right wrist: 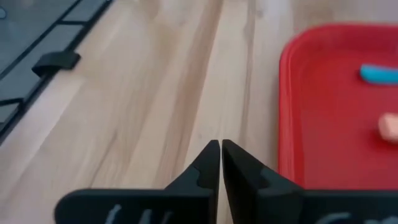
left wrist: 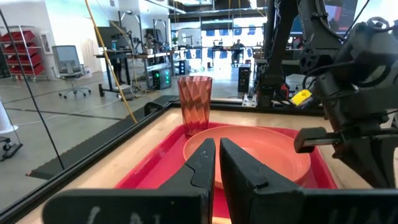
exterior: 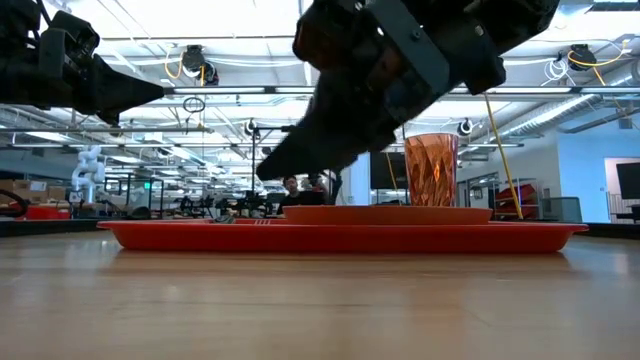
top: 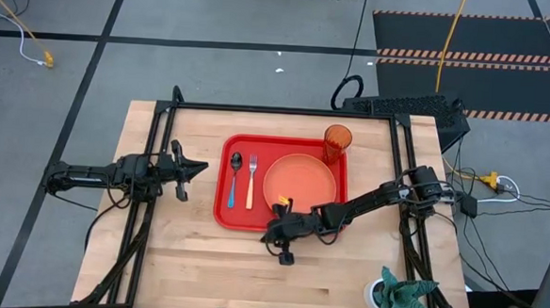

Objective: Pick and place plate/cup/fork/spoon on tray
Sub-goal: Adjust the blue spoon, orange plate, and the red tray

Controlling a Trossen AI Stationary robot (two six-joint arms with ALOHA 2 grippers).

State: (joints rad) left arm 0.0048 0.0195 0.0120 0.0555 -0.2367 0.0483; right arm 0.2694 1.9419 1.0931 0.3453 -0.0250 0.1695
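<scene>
Wood table [top: 203, 263] holds red tray [top: 237, 221]; lab w/ desks behind.

Right pincer [top: 272, 237] closed and empty, left pincer [top: 202, 169] likewise, arms apart.

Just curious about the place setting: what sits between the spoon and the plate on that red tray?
The fork, lying parallel to the spoon and left of the plate, seen from the high view.
</scene>
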